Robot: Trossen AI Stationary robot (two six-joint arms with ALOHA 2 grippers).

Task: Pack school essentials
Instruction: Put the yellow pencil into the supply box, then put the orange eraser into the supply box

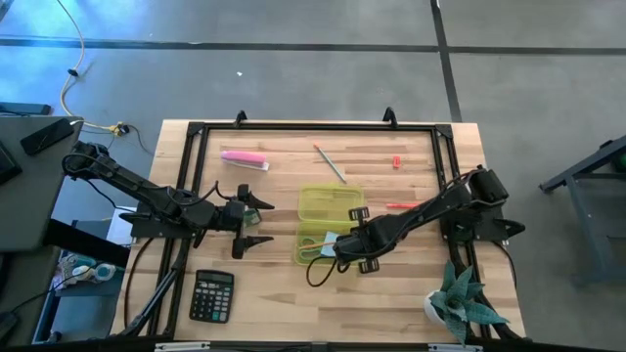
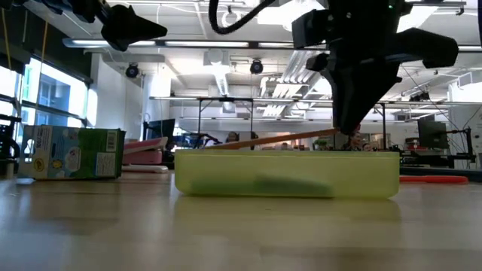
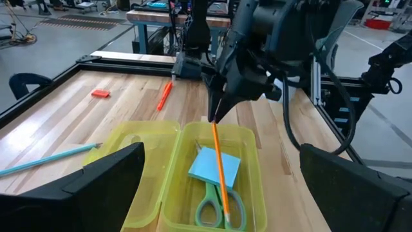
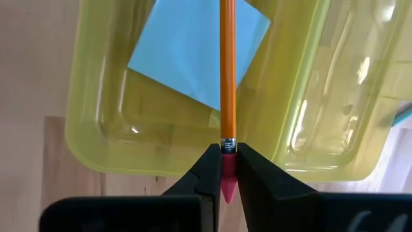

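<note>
An open yellow-green case (image 1: pixel 328 225) lies mid-table. Its near half holds a light-blue note pad (image 3: pixel 214 166) and green-handled scissors (image 3: pixel 219 205). My right gripper (image 1: pixel 344 252) stands over that half's right end, shut on an orange pencil (image 3: pixel 220 171) that reaches out over the pad and scissors. My left gripper (image 1: pixel 262 222) hovers open to the case's left, holding nothing. A thin greenish pencil (image 1: pixel 330 163) and a tiny red piece (image 1: pixel 397 161) lie flat on the table behind the case. My right gripper pinches the orange pencil's pink eraser end (image 4: pixel 228 177) between its two fingertips (image 4: pixel 209 171), just behind the metal band. The fingers come steeply down from above. The pencil sticks out almost level over the case (image 2: pixel 286 140); whether its tip touches the scissors, I cannot tell.
A pink-and-white stapler (image 1: pixel 245 159) lies at the far left, and an orange-red stick (image 1: pixel 399 205) lies right of the case. A calculator (image 1: pixel 212 295) sits near the front left and a potted plant (image 1: pixel 460 303) at the front right. A black frame (image 1: pixel 313 125) edges the table.
</note>
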